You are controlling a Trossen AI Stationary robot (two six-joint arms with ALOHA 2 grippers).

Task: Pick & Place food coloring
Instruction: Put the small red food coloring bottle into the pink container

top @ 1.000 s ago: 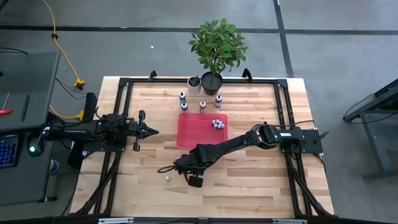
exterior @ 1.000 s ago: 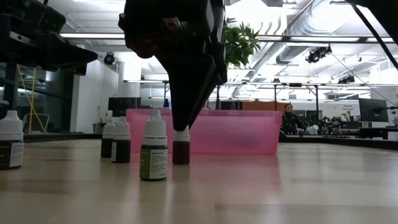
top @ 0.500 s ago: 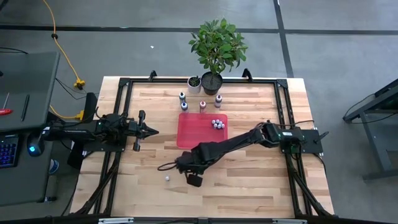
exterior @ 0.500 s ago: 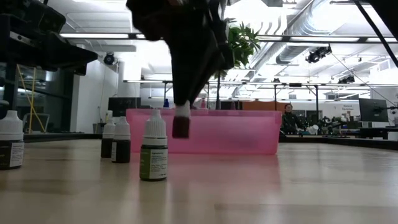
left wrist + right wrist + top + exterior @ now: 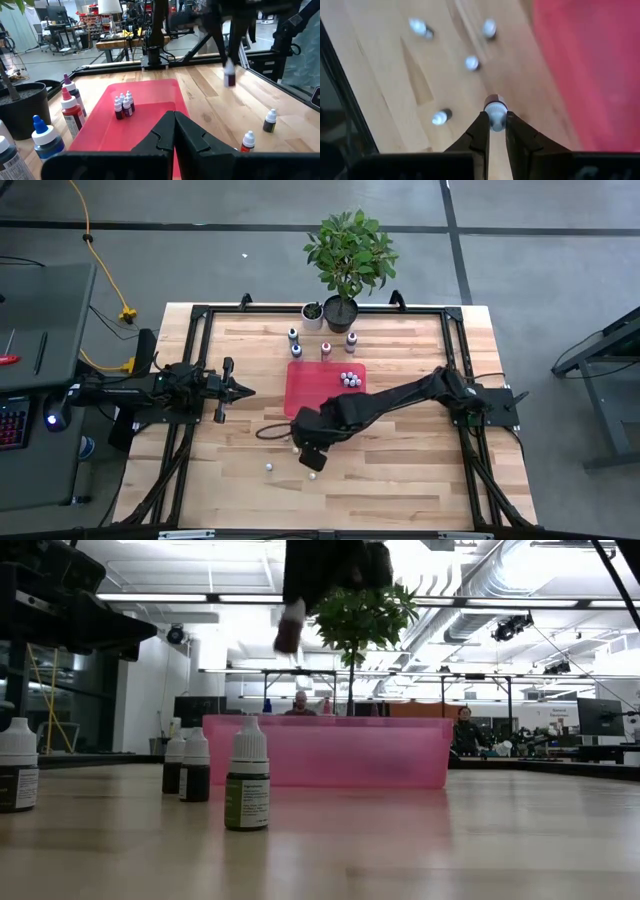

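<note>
1. Wooden slatted table (image 5: pixel 400 470) carried the right gripper (image 5: pixel 296 446), raised beside the red plastic tray (image 5: pixel 308 398), fingers pinching a small dark white-capped food-coloring bottle (image 5: pixel 290 628).
2. Left gripper (image 5: pixel 245 390) waited at the table's left side, fingers together.
3. The right wrist view showed the clamped cap (image 5: pixel 495 111).

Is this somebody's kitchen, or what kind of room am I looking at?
Probably a robotics lab or workshop, not a kitchen: a pale wooden table inside a black metal frame, bare grey concrete floor, exposed ceiling ducts, and desks with monitors behind.

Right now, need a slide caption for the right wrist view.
Right gripper holds a small food coloring bottle by its cap, lifted above four loose bottles on the table beside the red tray.
</note>
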